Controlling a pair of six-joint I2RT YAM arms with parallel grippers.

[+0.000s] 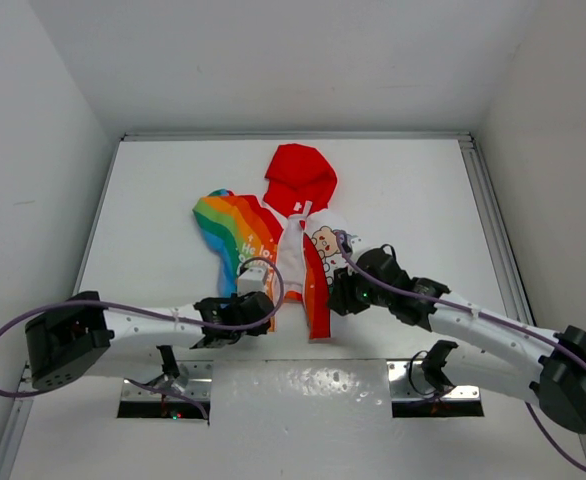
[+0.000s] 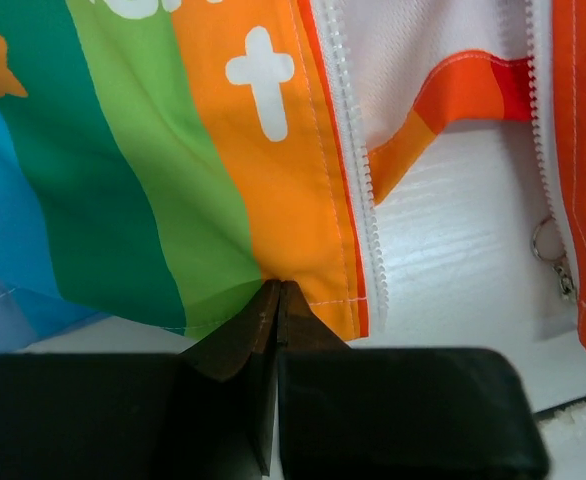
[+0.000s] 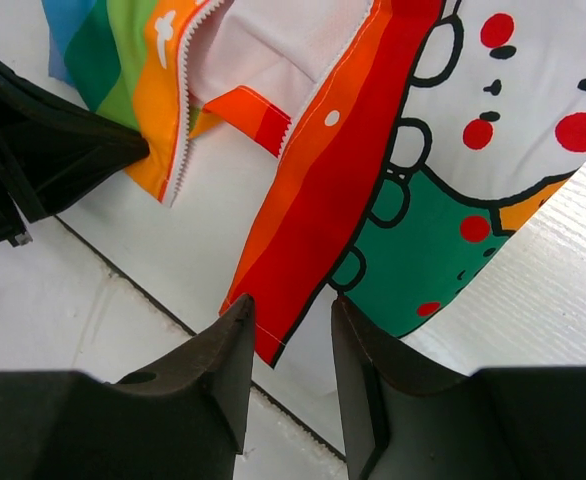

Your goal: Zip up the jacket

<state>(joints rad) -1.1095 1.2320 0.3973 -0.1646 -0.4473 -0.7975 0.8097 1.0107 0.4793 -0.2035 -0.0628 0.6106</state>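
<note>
The jacket (image 1: 273, 235) lies open on the white table, red hood (image 1: 299, 175) at the far end. My left gripper (image 1: 261, 308) is shut on the bottom hem of the rainbow panel (image 2: 213, 180), just left of the white zipper teeth (image 2: 358, 200); its tips (image 2: 278, 287) pinch the orange and green fabric. The zipper pull ring (image 2: 549, 245) hangs on the other side's teeth. My right gripper (image 1: 339, 296) is open; its jaws (image 3: 291, 305) hover above the bottom corner of the red trim strip (image 3: 343, 170) beside the cartoon print (image 3: 443, 240).
A shiny metal plate (image 1: 303, 385) sits at the near table edge between the arm bases. A purple cable (image 1: 263, 270) loops over the jacket's left panel. An aluminium rail (image 1: 493, 230) runs along the right side. White walls enclose the table.
</note>
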